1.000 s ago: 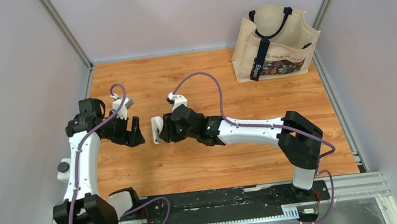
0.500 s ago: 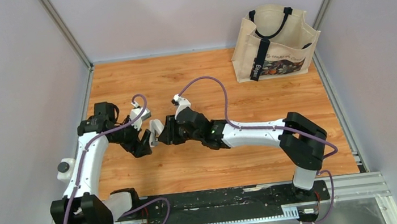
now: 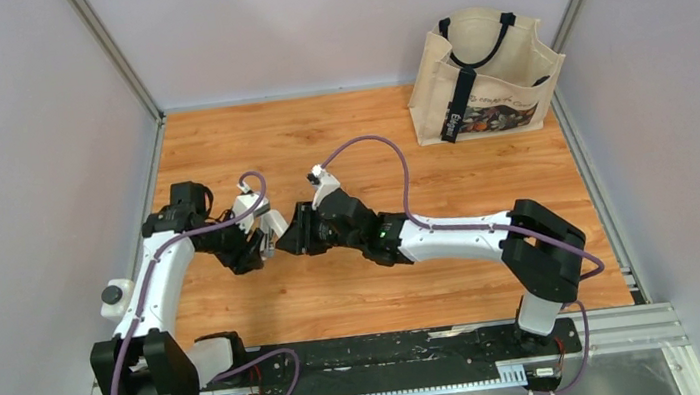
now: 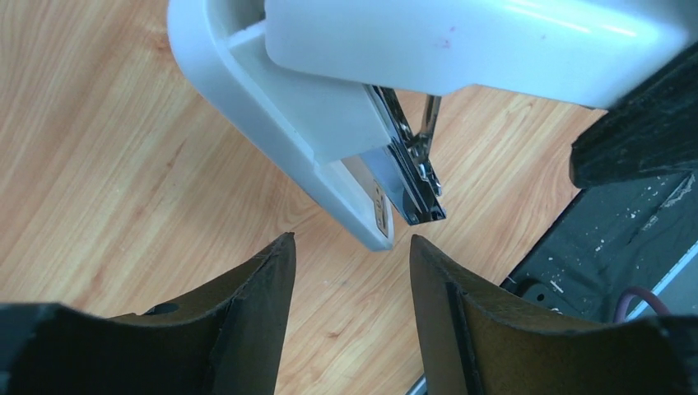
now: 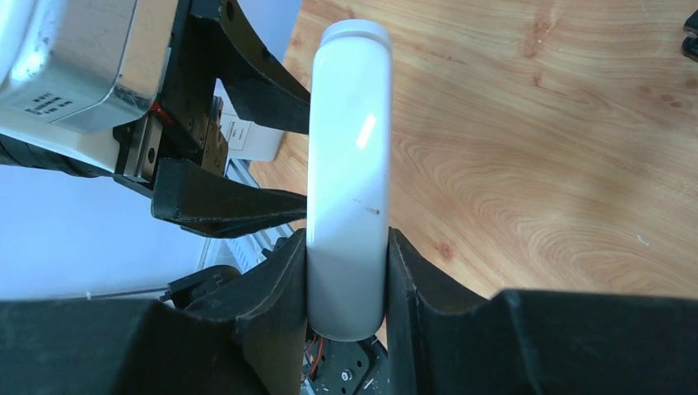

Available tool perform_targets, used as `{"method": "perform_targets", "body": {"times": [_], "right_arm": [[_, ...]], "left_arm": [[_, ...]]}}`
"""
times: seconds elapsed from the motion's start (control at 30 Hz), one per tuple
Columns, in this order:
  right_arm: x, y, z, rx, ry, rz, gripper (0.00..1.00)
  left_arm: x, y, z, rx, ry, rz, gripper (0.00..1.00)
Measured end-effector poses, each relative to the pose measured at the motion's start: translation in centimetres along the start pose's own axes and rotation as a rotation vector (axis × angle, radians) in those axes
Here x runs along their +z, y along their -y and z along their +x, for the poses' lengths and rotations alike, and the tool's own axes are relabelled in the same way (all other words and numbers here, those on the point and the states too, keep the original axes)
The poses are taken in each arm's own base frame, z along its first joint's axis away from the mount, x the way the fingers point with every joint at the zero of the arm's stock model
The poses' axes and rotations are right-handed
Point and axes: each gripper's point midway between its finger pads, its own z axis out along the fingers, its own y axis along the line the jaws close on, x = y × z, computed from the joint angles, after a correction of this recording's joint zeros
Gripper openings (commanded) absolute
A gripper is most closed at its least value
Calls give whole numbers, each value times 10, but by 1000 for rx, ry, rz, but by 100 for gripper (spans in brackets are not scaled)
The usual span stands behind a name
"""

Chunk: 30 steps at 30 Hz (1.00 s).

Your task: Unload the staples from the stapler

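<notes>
Black fingers [image 5: 284, 271] of your right gripper [image 5: 346, 247] press on both flanks of the white plastic stapler [image 5: 350, 123] and pinch its near half. Its rounded end points away from the wrist, and the body is held off the tabletop.

Left gripper [image 4: 352, 247]: fingers spread, nothing between them. One end of the stapler hangs just past their tips, near but not touching. At that end the two white shells part, and the bright steel magazine rail [image 4: 409, 177] shows between them.

Staples: you cannot make them out as separate strips. If any are loaded, they probably sit inside that rail. None are seen on the orange-brown wooden tabletop [image 3: 318, 131]. A beige canvas tote bag [image 3: 487, 70] stands at the far right, well apart from both arms.

Step in hand, as judged: presenting the opened stapler to the left gripper for access to the magazine.

Next move calls for you to set the left fingertips on the thin rail or strip and draw along the channel while the right grip holds firm. Risk: a glancing pinch on the plastic shell instead.
</notes>
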Motion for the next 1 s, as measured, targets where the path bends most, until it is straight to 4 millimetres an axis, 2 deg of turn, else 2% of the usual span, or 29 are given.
{"method": "perform_targets", "body": {"times": [0.33,0.37,0.5,0.63,0.73,1.0], "right_arm": [[-1,-1,7,33,-23,-27,10],[-1,0,8,38,-22,-29,10],[-2,1,10,47,-24,-36,10],[-2,2,12,55,-26,-43,9],[-2,2,14,57,-36,-46,9],[-6,12,29,28,-87,-32,8]], "left_arm": [[1,-4,-6,36,33,-18,57],[2,-4,-5,38,33,-17,53],[4,-2,-3,48,29,-6,46],[5,3,-1,61,17,18,25],[7,6,2,65,3,39,13],[8,-12,9,116,-21,-44,1]]}}
